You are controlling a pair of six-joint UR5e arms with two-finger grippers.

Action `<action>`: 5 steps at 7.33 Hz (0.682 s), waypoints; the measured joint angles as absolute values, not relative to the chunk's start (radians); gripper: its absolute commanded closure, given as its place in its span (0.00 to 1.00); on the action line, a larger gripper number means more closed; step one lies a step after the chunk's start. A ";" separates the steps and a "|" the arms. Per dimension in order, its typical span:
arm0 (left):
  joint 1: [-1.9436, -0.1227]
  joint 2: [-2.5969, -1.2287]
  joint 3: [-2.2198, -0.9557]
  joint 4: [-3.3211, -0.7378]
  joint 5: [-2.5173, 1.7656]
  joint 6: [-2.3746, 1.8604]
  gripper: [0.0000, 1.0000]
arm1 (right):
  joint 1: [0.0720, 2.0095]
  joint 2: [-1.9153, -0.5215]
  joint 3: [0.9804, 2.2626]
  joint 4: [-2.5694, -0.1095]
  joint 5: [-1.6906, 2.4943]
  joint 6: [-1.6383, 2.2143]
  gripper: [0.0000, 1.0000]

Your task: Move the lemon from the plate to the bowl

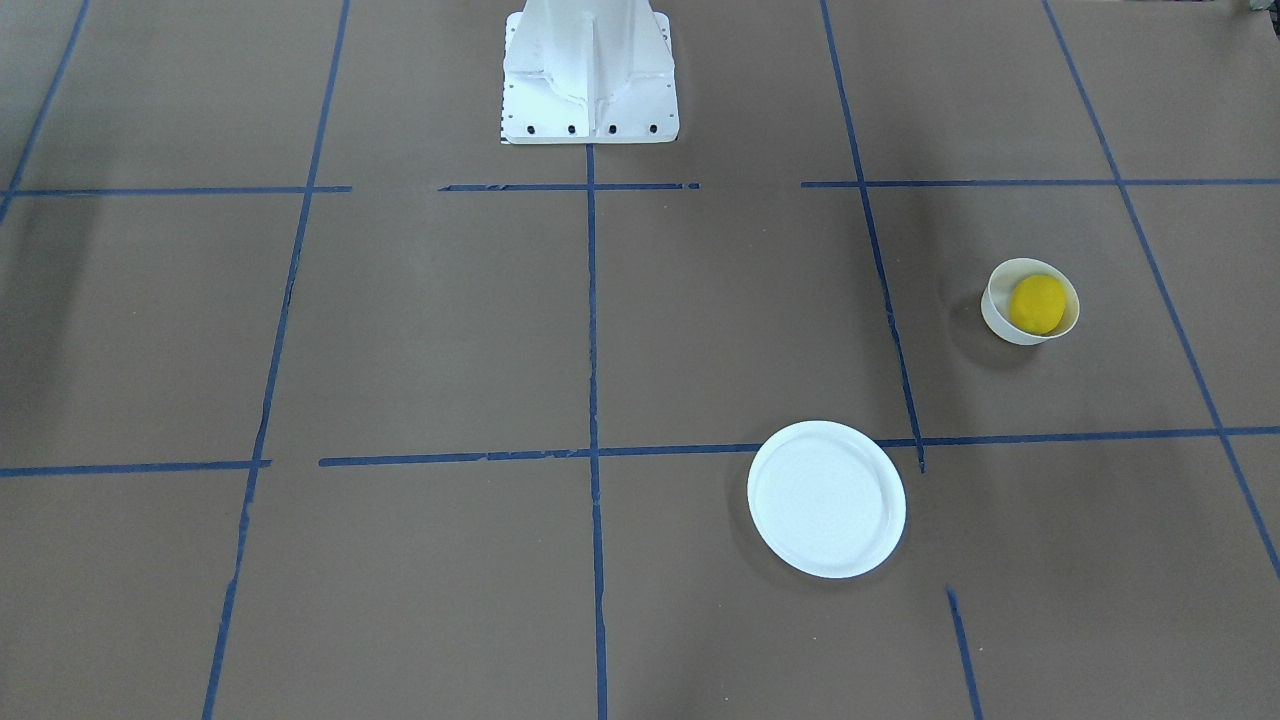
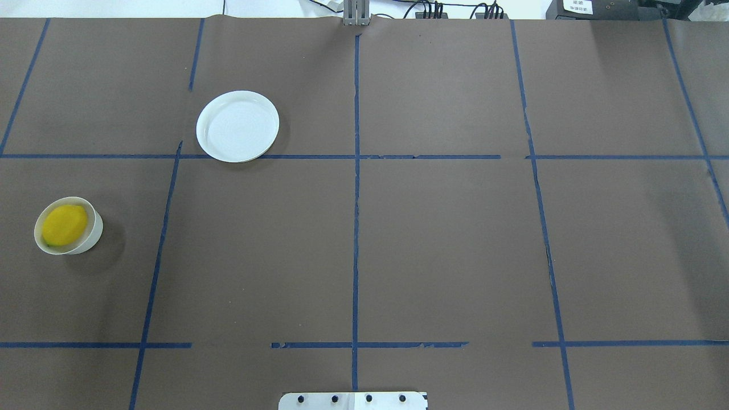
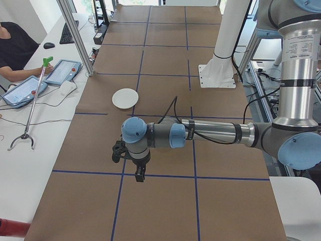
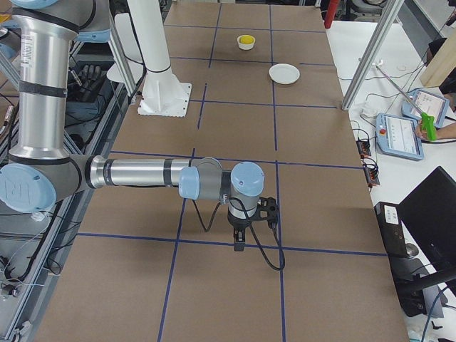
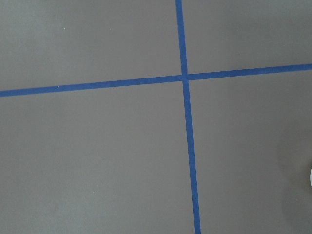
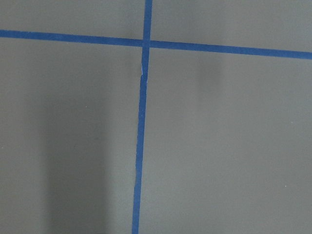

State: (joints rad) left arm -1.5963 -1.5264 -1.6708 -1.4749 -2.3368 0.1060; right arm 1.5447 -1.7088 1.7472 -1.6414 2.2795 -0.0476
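Observation:
The yellow lemon [image 1: 1037,304] lies inside the small off-white bowl [image 1: 997,318]; both also show in the overhead view, the lemon [image 2: 65,224] in the bowl [image 2: 95,232] at the table's left. The flat white plate [image 1: 826,498] is bare, and it shows in the overhead view [image 2: 237,126] further out. My left gripper [image 3: 139,175] hangs above the table near a tape crossing and shows only in the exterior left view. My right gripper [image 4: 239,246] shows only in the exterior right view. I cannot tell whether either is open or shut. Only the right one is far from the bowl.
Brown paper with blue tape lines [image 2: 356,199] covers the table. The white robot base [image 1: 588,75] stands at the middle of the robot's edge. Tablets and a grabber tool [image 3: 31,105] lie on a side bench, where a seated person [image 3: 15,47] shows.

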 measured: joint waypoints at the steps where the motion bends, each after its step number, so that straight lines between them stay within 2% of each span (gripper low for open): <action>1: -1.596 -1.526 -1.663 -1.476 -2.336 0.106 0.00 | 1.545 -1.709 1.747 -1.641 2.279 -0.048 0.00; 5: -1.597 -1.526 -1.643 -1.480 -2.339 0.107 0.00 | 1.545 -1.709 1.747 -1.641 2.279 -0.048 0.00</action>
State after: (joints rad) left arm -1.5969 -1.5265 -1.6433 -1.4796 -2.3393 0.1068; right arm 1.5447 -1.7089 1.7472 -1.6413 2.2795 -0.0475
